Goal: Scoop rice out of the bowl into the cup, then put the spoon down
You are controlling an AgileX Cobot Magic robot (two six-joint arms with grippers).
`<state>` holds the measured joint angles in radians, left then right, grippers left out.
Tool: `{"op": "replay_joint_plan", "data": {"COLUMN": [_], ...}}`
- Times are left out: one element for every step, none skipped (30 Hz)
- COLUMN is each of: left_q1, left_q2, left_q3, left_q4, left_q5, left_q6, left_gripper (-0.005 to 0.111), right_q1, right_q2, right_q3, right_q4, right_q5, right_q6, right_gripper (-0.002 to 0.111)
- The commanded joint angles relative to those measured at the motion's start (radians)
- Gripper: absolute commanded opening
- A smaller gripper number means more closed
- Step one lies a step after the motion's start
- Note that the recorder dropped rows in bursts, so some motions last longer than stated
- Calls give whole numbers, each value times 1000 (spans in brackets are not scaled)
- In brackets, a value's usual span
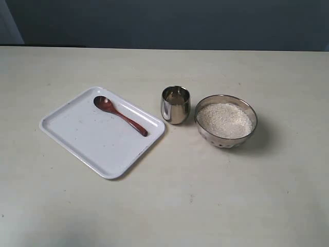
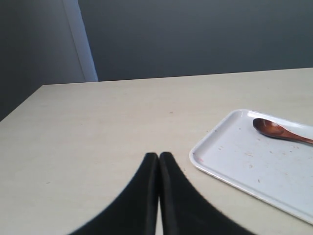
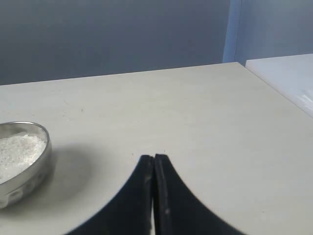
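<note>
Both tools are clenched. We see the left tool (image 2: 159,155) with its two black fingers pressed tip to tip, and the right tool (image 3: 153,157) closed the same way, neither one gripping or touching any object. Their tips are well above the tabletop (image 1: 205,195), a pale cream surface with faint specks, backed by a dark grey-blue wall (image 1: 169,23). Ahead of the left tool and off to one side lies a white tray (image 1: 87,144). The spoon (image 1: 119,115) lies flat in it, well apart from that tool's fingers. Ahead of the right tool, also off to one side, stands the bowl (image 1: 226,141), heaped with the rice (image 1: 224,120) and apart from that tool too. Between the tray and the bowl we find the cup (image 1: 176,105), standing upright just beside the bowl.
</note>
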<state>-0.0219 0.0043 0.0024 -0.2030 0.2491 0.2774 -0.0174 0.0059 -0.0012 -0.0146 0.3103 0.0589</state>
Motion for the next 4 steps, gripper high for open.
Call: {"op": "replay_joint_plan", "data": {"left_q1": [0,0,0,0], "left_q2": [-4,-4,-4,-4], "left_q3": [-2,-2,-2,-2], "left_q4": [3,3,3,3], "left_q5": [-15,-15,-15,-15], "left_q6": [-5,-5,-5,-5], "left_gripper": [1,1,1,1], "right_q1": [-3,-3,-3,-3], "right_q2": [-6,-6,-6,-6], "right_q3": [1,1,1,1], "right_q4": [3,3,3,3], "right_q5": [-6,-6,-6,-6], "right_q6": [-3,-3,-3,-3], "right_gripper": [-1,-1,-1,-1]}}
